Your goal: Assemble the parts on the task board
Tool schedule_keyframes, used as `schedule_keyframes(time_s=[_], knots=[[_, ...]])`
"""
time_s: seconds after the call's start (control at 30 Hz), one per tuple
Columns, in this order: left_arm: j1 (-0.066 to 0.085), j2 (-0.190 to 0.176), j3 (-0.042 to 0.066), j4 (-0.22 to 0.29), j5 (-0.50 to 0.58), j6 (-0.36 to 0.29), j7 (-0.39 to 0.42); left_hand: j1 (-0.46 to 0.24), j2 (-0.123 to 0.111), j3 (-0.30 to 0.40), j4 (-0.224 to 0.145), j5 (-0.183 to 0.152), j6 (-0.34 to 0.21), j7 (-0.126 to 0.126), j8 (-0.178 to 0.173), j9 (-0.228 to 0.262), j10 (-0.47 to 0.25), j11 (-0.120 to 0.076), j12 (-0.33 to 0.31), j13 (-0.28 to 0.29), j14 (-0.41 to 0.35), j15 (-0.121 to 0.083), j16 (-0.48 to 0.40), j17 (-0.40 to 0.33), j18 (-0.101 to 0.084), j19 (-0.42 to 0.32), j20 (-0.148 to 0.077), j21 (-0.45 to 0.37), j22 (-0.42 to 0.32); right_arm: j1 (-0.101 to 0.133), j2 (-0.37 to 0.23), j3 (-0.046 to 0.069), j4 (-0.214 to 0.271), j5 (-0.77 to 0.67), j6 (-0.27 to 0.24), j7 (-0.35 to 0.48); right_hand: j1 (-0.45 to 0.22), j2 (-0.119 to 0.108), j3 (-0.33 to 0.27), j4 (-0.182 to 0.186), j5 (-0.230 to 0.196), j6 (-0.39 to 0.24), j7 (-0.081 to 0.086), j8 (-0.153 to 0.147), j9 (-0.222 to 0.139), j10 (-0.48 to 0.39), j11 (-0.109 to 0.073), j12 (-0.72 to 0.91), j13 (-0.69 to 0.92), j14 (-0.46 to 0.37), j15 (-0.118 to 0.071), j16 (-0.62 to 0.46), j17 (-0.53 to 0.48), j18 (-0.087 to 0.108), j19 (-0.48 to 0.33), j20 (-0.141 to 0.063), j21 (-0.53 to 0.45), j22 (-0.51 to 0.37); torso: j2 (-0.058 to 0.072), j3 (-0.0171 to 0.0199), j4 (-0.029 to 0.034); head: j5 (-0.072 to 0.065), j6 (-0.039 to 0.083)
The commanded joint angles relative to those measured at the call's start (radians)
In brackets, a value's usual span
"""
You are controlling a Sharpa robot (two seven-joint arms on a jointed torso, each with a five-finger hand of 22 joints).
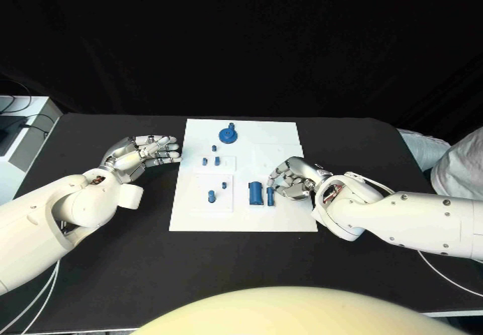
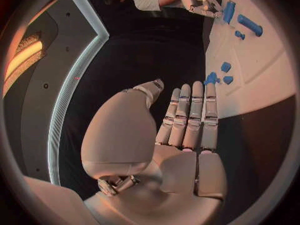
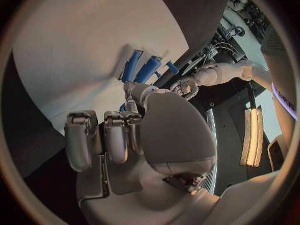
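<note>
Black worktop (image 1: 121, 279), task board (image 1: 277, 146) centre frame. Right hand (image 1: 292, 180) curls beside blue parts (image 1: 262, 193), grip unclear; could knock them. Left hand (image 1: 141, 155) spread, empty, centre-left.

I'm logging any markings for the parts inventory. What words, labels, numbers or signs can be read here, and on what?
None can be read. The task board is plain white, the blue parts carry no visible marking, and neither the left hand nor the right hand shows any lettering.
</note>
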Motion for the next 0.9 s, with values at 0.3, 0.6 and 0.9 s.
schedule_keyframes(time_s=[0.3,0.6,0.9], knots=[[0.0,-0.002,0.001,0.005,-0.004,0.015,0.011,0.002,0.005,-0.004,0.002,0.002,-0.003,0.004,-0.003,-0.001,-0.008,0.0,-0.004,0.002,0.004,0.002,-0.004,0.001,0.012,0.008,0.001,-0.003,-0.001,-0.009,0.006,-0.001,-0.004,-0.027,0.04,-0.021,-0.011,0.0,-0.009,-0.001,-0.016,0.015,-0.006,0.013,0.0,0.106,-0.011,0.005,0.263,0.103,-0.009,0.003,0.251,-0.005,0.094,-0.005,0.005,0.251,0.0,-0.0006,-0.0009,0.001,0.0],[0.0,-0.002,0.001,0.005,-0.005,0.014,0.011,0.002,0.005,-0.004,0.002,0.002,-0.003,0.004,-0.003,-0.001,-0.008,0.0,-0.004,0.002,0.004,0.002,-0.004,0.001,0.012,0.008,0.001,-0.003,-0.001,-0.011,0.007,-0.001,-0.001,-0.035,0.042,-0.023,-0.012,0.0,-0.012,-0.004,-0.022,0.025,-0.014,0.025,0.002,0.106,-0.017,0.005,0.263,0.105,-0.013,0.006,0.257,-0.006,0.095,-0.008,0.011,0.252,-0.001,-0.0003,-0.0003,0.001,0.0],[0.0,-0.002,0.001,0.004,-0.006,0.014,0.011,0.002,0.005,-0.004,0.002,0.002,-0.003,0.004,-0.003,-0.001,-0.008,0.0,-0.004,0.002,0.004,0.002,-0.004,0.001,0.012,0.008,0.001,-0.003,-0.001,-0.011,0.005,-0.001,0.005,-0.05,0.049,-0.026,-0.013,-0.001,-0.014,-0.005,-0.023,0.028,-0.018,0.03,0.004,0.106,-0.02,0.005,0.263,0.105,-0.015,0.006,0.259,-0.006,0.096,-0.01,0.014,0.253,0.0,0.0002,-0.0006,0.001,0.0]])
